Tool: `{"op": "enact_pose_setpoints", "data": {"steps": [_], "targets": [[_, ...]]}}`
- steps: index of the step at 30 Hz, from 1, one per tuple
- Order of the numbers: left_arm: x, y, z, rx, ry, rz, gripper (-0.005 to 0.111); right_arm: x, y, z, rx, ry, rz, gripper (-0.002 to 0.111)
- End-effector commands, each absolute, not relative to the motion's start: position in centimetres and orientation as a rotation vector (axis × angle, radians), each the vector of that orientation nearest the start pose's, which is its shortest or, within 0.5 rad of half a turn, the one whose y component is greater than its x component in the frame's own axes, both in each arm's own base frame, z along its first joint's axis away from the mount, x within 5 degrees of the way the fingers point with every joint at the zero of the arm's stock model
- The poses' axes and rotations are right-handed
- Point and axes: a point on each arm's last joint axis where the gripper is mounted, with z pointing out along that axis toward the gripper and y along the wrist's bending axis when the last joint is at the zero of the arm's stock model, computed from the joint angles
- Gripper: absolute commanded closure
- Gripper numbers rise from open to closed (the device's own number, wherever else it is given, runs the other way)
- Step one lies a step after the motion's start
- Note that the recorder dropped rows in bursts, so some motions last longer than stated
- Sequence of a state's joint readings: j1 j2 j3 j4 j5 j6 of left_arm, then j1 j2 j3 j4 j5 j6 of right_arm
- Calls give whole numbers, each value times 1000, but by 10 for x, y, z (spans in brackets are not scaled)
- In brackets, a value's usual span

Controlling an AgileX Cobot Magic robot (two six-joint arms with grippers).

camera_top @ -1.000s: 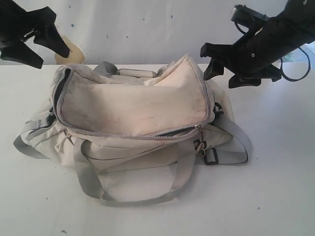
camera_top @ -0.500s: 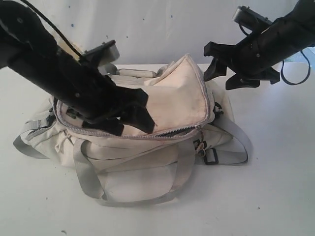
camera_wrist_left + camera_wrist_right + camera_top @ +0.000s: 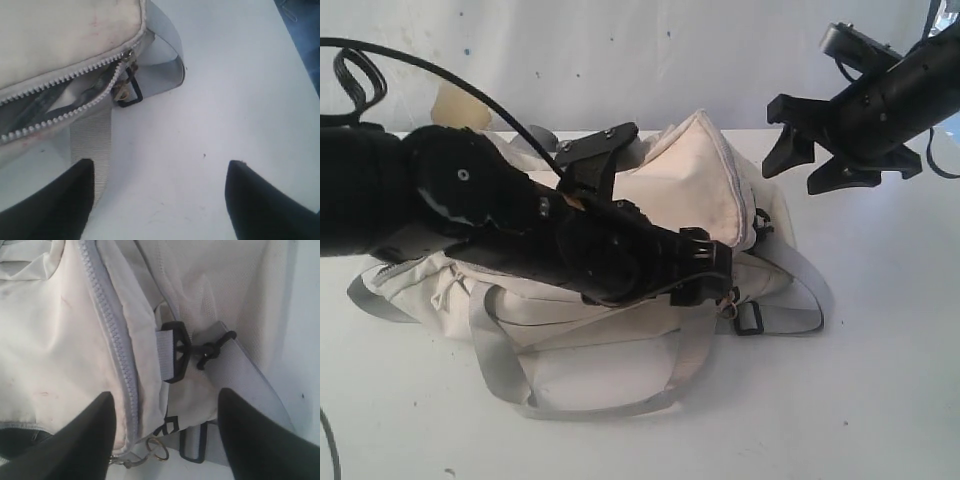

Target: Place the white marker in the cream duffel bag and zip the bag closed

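Zipping stage: judged not begun; the zip teeth [image 3: 75, 110] on the cream duffel bag [image 3: 680, 190] gape, with dark lining showing between the two rows.
White marker: not visible in any view; whether it already lies inside the bag cannot be told.
Left gripper [image 3: 160, 167]: fingers spread wide and holding nothing, in the air at the bag's corner.
Right gripper [image 3: 790, 178]: also spread and empty, in the air well apart from the bag, at about 2 o'clock from its middle in the exterior view.
Zip slider [image 3: 122, 91]: at the bag's 4 o'clock corner, just beside a black buckle [image 3: 132, 96]; near the left fingers but not between them.
Zip axis: along the front edge, roughly 3 to 9 o'clock, so closing likely means drawing the slider toward 9.
Nearer arm: the left; from the right gripper the slider lies far off, toward 7 o'clock.
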State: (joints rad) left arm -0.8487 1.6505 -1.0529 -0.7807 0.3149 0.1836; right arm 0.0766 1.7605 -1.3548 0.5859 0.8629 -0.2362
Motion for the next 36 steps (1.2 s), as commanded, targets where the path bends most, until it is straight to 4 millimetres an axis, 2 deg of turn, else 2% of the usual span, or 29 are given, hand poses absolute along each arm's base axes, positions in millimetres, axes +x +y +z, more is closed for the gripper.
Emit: {"op": "enact_pose_setpoints", "data": {"steps": [1, 6, 10, 25, 31, 36], "targets": [[224, -291, 226, 310, 2474, -982, 26, 372, 61, 265, -19, 2642, 656, 53], [229, -306, 211, 403, 2508, -961, 37, 372, 60, 265, -24, 2634, 650, 53], [236, -313, 196, 397, 2529, -932, 46, 372, 60, 265, -26, 2635, 647, 53], [262, -346, 182, 438, 2514, -948, 46, 373, 60, 265, -25, 2631, 645, 53], [273, -349, 174, 444, 2447, -884, 46, 373, 60, 265, -25, 2631, 645, 53], [272, -350, 161, 523, 2459, -849, 46, 373, 60, 265, -24, 2624, 641, 53]]}}
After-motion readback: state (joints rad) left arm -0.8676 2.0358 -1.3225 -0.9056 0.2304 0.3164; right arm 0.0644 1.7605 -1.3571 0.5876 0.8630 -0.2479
